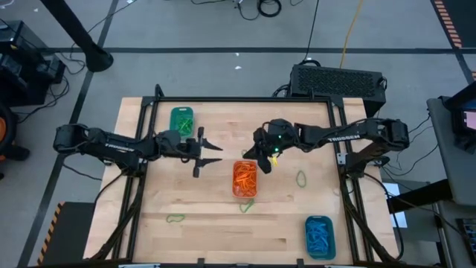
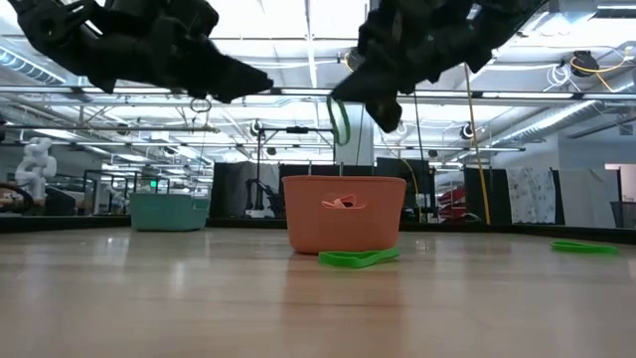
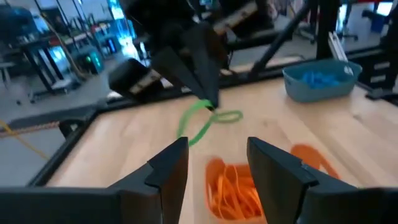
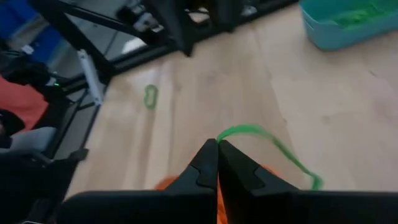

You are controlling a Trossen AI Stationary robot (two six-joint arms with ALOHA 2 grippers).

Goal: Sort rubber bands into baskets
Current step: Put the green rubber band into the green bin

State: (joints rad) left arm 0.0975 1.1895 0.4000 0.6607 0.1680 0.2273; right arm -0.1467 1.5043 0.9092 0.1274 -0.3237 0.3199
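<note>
Loose green rubber bands [image 1: 302, 178] lie on the bench [image 1: 223, 223] around the central orange basket [image 1: 245, 178]. Above it, the right gripper [image 1: 265, 161] pinches a green band [image 4: 273, 146] aloft; the left gripper [image 1: 209, 146] hovers beside, fingers spread.

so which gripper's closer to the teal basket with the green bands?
Left. The left gripper hangs open just beside that basket; the right gripper, shut on a green band, is farther, near the orange basket.
</note>
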